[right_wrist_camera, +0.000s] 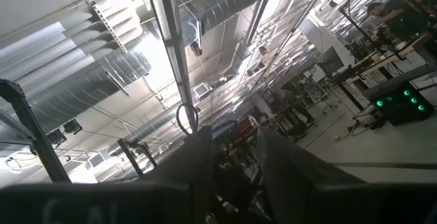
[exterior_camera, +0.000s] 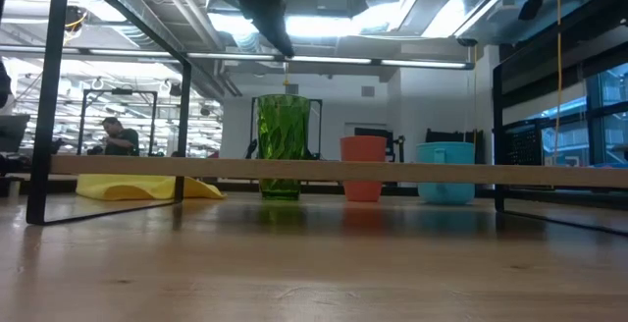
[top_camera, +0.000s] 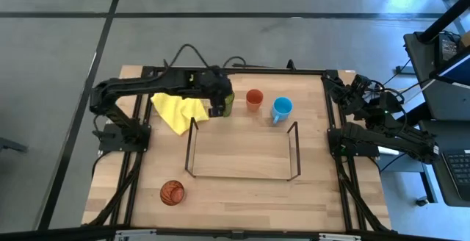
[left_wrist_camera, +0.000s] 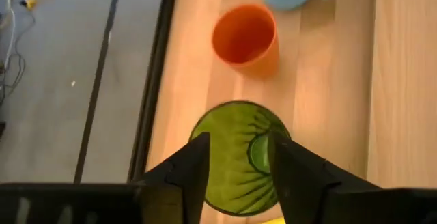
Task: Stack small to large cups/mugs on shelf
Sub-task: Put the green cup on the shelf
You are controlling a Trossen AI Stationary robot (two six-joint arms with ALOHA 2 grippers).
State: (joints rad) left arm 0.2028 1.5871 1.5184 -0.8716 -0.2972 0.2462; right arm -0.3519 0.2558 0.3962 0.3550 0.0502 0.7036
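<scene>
The translucent green tumbler (top_camera: 228, 103) stands upright on its base on the table, behind the wire shelf (top_camera: 242, 176). My left gripper (left_wrist_camera: 237, 166) is open and hovers above the tumbler (left_wrist_camera: 235, 157), one finger over each side of its mouth; the low view shows it (exterior_camera: 283, 47) clear of the rim (exterior_camera: 284, 98). The plain orange cup (top_camera: 254, 99) and the light blue mug (top_camera: 281, 109) stand to the tumbler's right. The red-orange patterned cup (top_camera: 172, 192) stands near the table's front left. My right gripper (top_camera: 335, 84) waits at the far right edge, open and pointing up.
A yellow cloth (top_camera: 178, 111) lies crumpled just left of the tumbler, under my left arm. The black table frame (top_camera: 147, 72) runs along the table's edges. Bare wood lies inside the shelf's outline and along the near edge.
</scene>
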